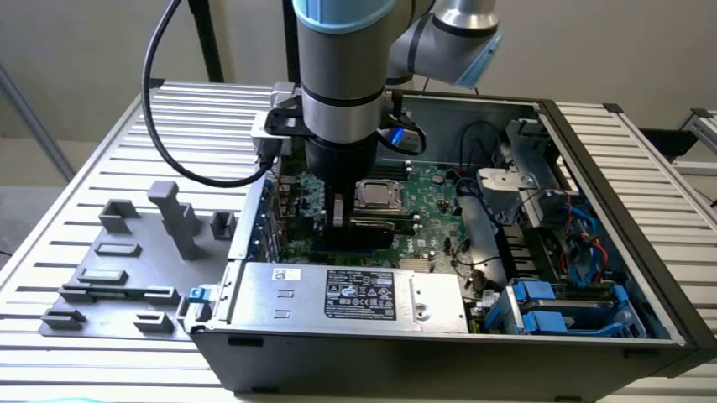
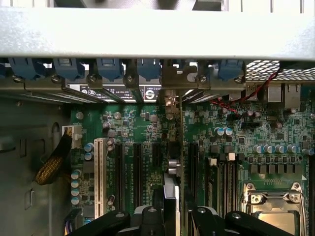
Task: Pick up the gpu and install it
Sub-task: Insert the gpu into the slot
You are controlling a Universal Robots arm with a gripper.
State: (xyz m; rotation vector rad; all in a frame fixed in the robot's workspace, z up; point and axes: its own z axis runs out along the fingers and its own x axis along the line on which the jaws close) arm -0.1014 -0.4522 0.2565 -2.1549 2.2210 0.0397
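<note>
Pale plain wall (image 1: 79,42) behind; slatted metal table (image 1: 123,143); grey floor (image 1: 17,218) at exterior view's left; even light

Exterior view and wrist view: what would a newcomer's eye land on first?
The arm reaching straight down into the open computer case at the centre of the exterior view. In the wrist view its gripper is opening around a thin graphics card, which stands on edge over the slots of the green board. On the exterior view's left, a grey parts tray lies beside the case.
</note>
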